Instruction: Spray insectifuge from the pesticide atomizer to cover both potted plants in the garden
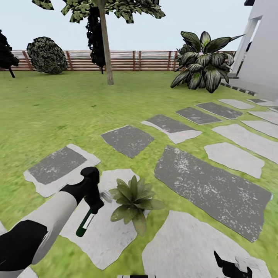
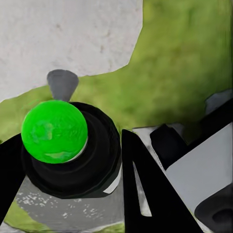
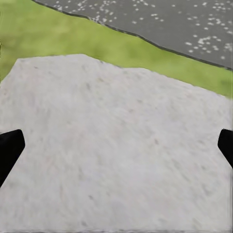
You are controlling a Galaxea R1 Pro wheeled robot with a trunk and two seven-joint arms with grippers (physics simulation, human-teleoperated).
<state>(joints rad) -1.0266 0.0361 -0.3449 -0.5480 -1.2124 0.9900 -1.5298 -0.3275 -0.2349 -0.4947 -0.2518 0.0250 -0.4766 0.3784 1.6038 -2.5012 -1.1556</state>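
White-and-green sprayer: the pesticide atomizer (image 1: 85,222) hangs in the left pincer (image 1: 94,205), its dark green end lowest, over a pale stepping stone (image 1: 98,239) in the garden.
Grip: the left pincer is clamped on the atomizer's upper part; in the left wrist view the black fingers (image 2: 141,189) flank the dark body and the bright green end (image 2: 54,131) faces the camera.
Why so held: the tilt seems to bring the nozzle end toward the plant, a pose fit for spraying; the nozzle itself is too small to make out.
Nearest target: one potted plant (image 1: 132,200), a low rosette of pointed green leaves, sits just beside the atomizer at the edge of the same pale stone; its pot is hidden under the leaves.
Second plant: not identified among these views.
Right pincer (image 1: 231,266): low at the head view's corner, spread wide with nothing between its tips, over another pale stone (image 3: 111,145); it looks parked out of the way.
Ground: dark grey stepping stone (image 1: 210,189) and more slabs run across the lawn (image 1: 46,112).
Farther out: a broad-leaved shrub (image 1: 202,63), a thin tree trunk (image 1: 105,46) and a brown slatted fence (image 1: 127,60).
Stage, as a judgement: pickup done, spraying of the first plant at hand.
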